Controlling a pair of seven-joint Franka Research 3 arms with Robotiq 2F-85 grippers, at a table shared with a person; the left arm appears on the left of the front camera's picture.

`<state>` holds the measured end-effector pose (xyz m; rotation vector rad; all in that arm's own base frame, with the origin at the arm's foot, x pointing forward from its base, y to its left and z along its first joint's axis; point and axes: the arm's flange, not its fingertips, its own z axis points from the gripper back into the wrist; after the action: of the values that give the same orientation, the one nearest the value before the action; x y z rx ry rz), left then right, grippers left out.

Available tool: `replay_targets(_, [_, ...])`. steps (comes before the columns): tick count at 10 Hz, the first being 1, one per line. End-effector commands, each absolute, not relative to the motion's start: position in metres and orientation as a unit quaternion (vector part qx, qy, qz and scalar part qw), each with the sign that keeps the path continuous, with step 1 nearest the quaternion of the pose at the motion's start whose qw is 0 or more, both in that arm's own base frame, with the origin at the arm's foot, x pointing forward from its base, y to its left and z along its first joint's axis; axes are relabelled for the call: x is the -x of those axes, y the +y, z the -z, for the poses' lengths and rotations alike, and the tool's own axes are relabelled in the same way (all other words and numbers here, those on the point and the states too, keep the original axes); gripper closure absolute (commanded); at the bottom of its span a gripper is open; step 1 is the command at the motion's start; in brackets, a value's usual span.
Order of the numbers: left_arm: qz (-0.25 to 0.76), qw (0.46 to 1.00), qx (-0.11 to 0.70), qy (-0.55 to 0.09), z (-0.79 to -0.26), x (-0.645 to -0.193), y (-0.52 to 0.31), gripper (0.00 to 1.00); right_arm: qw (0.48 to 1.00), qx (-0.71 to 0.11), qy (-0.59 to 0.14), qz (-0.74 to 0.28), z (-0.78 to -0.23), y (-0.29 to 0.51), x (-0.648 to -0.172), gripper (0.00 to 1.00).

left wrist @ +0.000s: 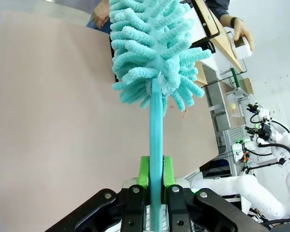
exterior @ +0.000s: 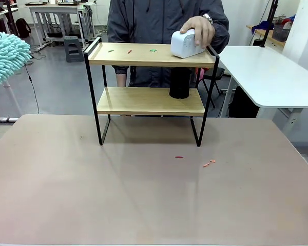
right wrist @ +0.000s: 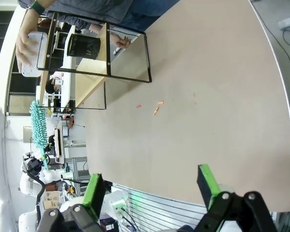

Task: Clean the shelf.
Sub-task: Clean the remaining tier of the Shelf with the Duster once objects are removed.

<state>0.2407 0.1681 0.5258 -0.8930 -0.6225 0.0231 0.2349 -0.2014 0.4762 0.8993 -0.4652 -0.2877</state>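
Observation:
The shelf [exterior: 149,100] stands at the table's far side, and a few small green and red scraps [exterior: 129,51] lie on its top board. A person's hand [exterior: 199,28] rests on a white box [exterior: 184,45] at the top board's right end. A black cup [exterior: 179,83] stands on the lower board. My left gripper [left wrist: 155,171] is shut on the handle of a teal fluffy duster [left wrist: 152,48], held off the table's left side, away from the shelf [left wrist: 217,34]. My right gripper [right wrist: 150,188] is open and holds nothing, above the table's near right edge, far from the shelf [right wrist: 94,82].
Red scraps [exterior: 209,163] lie on the beige tabletop [exterior: 143,195] in front of the shelf, also in the right wrist view as scraps [right wrist: 158,107]. A white table [exterior: 267,77] stands at the right. The person stands right behind the shelf.

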Motion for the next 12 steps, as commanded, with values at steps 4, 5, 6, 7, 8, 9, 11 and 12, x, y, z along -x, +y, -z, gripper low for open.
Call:
replay_targets(4, [-0.053, 0.871, 0.390, -0.296, -0.553, -0.254, 0.155, 0.88, 0.859, -0.437, -0.235, 0.128, -0.477, -0.201, -0.237, 0.00])
replay_targets(5, [-0.058, 0.873, 0.389, -0.287, -0.592, -0.269, 0.137, 0.88, 0.859, -0.437, -0.235, 0.128, -0.477, -0.201, -0.237, 0.00])
replay_targets(6, [-0.059, 0.873, 0.393, -0.282, -0.632, -0.287, 0.112, 0.88, 0.859, -0.437, -0.235, 0.128, -0.477, -0.201, -0.237, 0.00])
replay_targets(7, [-0.072, 0.867, 0.380, -0.314, -0.669, -0.309, 0.076, 0.88, 0.859, -0.437, -0.235, 0.128, -0.477, -0.201, -0.237, 0.00])
replay_targets(8, [-0.056, 0.871, 0.377, -0.309, -0.689, -0.323, 0.038, 0.88, 0.859, -0.437, -0.235, 0.128, -0.477, -0.201, -0.237, 0.00])
replay_targets(9, [-0.030, 0.884, 0.365, -0.292, -0.693, -0.331, -0.004, 0.88, 0.859, -0.437, -0.235, 0.128, -0.477, -0.201, -0.237, 0.00])
replay_targets(11, [0.009, 0.898, 0.326, -0.297, -0.676, -0.335, -0.097, 0.88, 0.859, -0.437, -0.235, 0.128, -0.477, -0.201, -0.237, 0.00])
replay_targets(12, [0.008, 0.893, 0.333, -0.304, -0.668, -0.335, -0.124, 0.88, 0.859, -0.437, -0.235, 0.128, -0.477, -0.201, -0.237, 0.00])
